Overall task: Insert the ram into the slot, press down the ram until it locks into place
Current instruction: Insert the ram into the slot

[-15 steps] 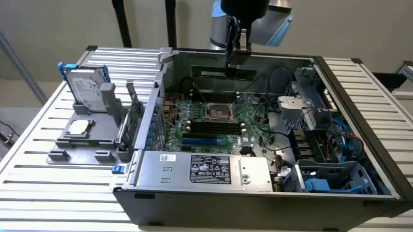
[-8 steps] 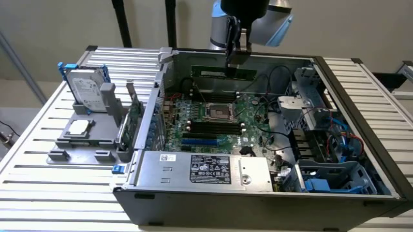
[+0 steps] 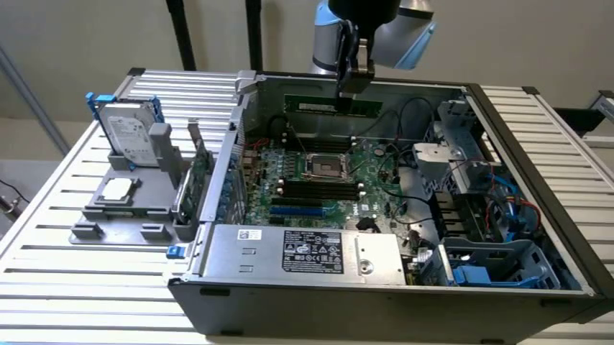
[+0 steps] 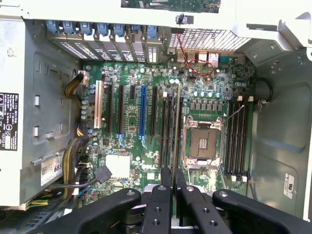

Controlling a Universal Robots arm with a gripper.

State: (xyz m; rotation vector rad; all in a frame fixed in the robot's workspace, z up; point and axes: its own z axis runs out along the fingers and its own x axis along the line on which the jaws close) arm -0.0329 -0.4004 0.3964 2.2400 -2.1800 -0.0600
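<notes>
My gripper (image 3: 347, 90) hangs high over the far side of the open computer case and is shut on the ram (image 3: 334, 106), a narrow green stick held level with its long edge down. In the wrist view the gripper (image 4: 173, 178) pinches the ram (image 4: 176, 126), which appears edge-on as a thin line above the motherboard. Long black memory slots (image 3: 317, 190) lie in parallel beside the square silver processor socket (image 3: 326, 167). Another bank of slots (image 4: 237, 139) with pale end latches lies on the socket's other side. The ram is well above the board and touches no slot.
A blue connector slot (image 4: 142, 112) and black expansion slots lie beside the memory slots. The power supply (image 3: 302, 251) fills the case's near side, and drive cages with cables (image 3: 479, 215) stand at the exterior view's right. A hard drive and a green card sit in a grey holder (image 3: 134, 194) outside the case.
</notes>
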